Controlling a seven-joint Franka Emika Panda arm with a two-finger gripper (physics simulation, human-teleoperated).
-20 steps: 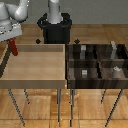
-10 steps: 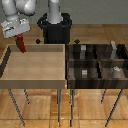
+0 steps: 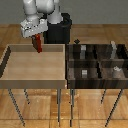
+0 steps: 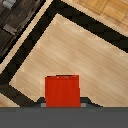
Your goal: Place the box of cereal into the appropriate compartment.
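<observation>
My gripper point(image 3: 36, 39) is shut on the box of cereal point(image 3: 38, 45), a small flat red box that hangs upright from the fingers over the back edge of the light wooden tray point(image 3: 30, 80). In the wrist view the red box point(image 4: 62, 91) sits between the fingers of the gripper point(image 4: 62, 103), above the tray's pale floor point(image 4: 75, 45). The dark brown divided bin point(image 3: 97, 62) stands to the exterior view's right of the tray. A tall thin pale grey slab point(image 3: 114, 49) stands in its back right cell.
The black robot base point(image 3: 60, 30) stands behind the tray. Other bin cells hold a small grey cube point(image 3: 84, 73), a pale block point(image 3: 82, 50) and a small grey object point(image 3: 116, 70). A corner of the bin shows in the wrist view point(image 4: 12, 20). Both containers stand on thin legs.
My gripper has carried the red box toward the exterior view's right, from over the tray's back left corner to over its back edge. The grip has not changed.
</observation>
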